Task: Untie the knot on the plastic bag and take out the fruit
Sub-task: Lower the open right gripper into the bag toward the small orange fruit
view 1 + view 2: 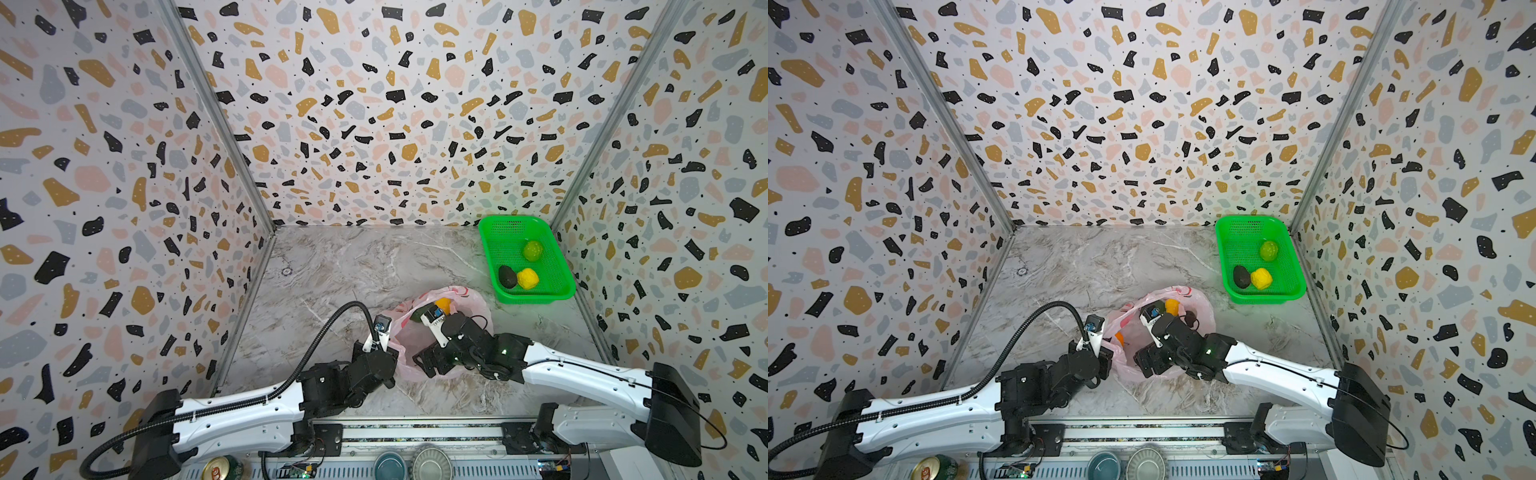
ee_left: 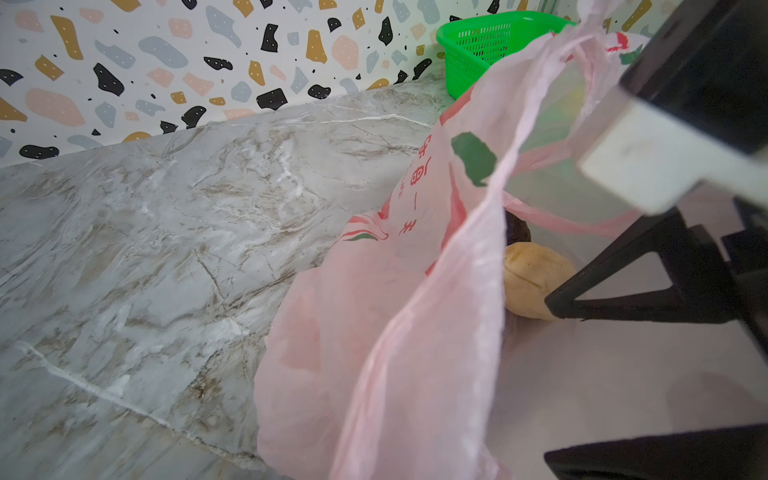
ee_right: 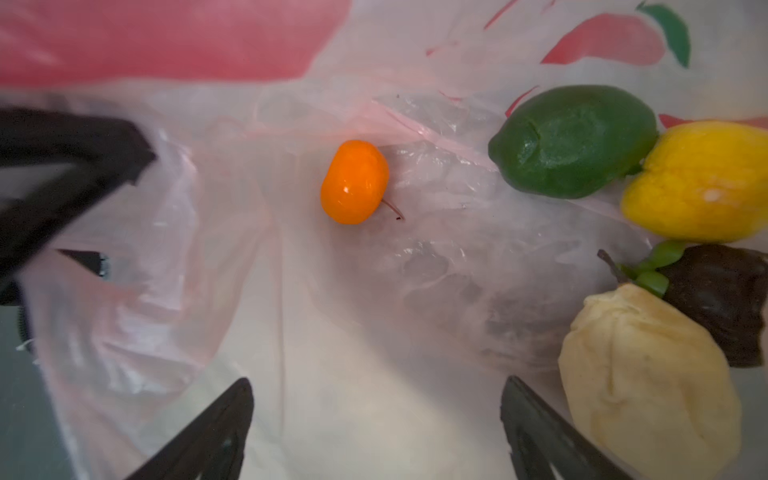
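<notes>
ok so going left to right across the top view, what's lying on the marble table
thin translucent pink plastic bag → blackish oval fruit → bright yellow round fruit, the last two inside the green perforated plastic basket

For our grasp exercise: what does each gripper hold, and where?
The left gripper pinches the plastic bag at its mouth edge; right gripper, open inside, holds nothing.

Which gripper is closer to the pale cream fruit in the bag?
Right. The right gripper, open inside the plastic bag, is just beside the pale cream fruit; the left gripper pinches the bag's edge, farther away.
</notes>
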Motion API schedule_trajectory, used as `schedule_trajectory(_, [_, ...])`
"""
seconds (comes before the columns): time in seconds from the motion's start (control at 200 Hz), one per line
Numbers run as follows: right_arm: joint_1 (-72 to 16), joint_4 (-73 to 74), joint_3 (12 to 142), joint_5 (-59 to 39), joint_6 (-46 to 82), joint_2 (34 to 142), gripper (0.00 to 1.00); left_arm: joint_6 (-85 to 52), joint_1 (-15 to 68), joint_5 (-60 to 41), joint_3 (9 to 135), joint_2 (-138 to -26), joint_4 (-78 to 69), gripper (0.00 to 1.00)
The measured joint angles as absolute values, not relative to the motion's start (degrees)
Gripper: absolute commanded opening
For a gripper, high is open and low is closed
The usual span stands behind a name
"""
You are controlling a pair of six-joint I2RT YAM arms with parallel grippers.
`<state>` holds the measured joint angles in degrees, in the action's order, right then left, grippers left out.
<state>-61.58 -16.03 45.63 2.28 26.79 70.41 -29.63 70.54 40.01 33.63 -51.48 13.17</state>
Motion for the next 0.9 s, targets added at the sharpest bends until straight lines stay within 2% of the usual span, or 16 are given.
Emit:
schedule_trajectory(0.155, [-63.5, -13.5, 44.4, 4.3, 26.9, 73.7, 0.94, -29.6, 70.2, 40.2, 33.8, -51.9, 12.9, 0.00])
schedule_trajectory(0.42, [-63.5, -10.0, 44.8, 2.2, 28.5, 84.9, 0.93, -29.4, 70.1, 40.1, 33.8, -51.3, 13.7, 0.00])
schedule_trajectory(0.901, [-55.6, 4.6, 50.8, -7.3, 38.9, 96.9, 0.94, -26.5, 70.1, 39.5, 32.5, -49.4, 17.6, 0.00])
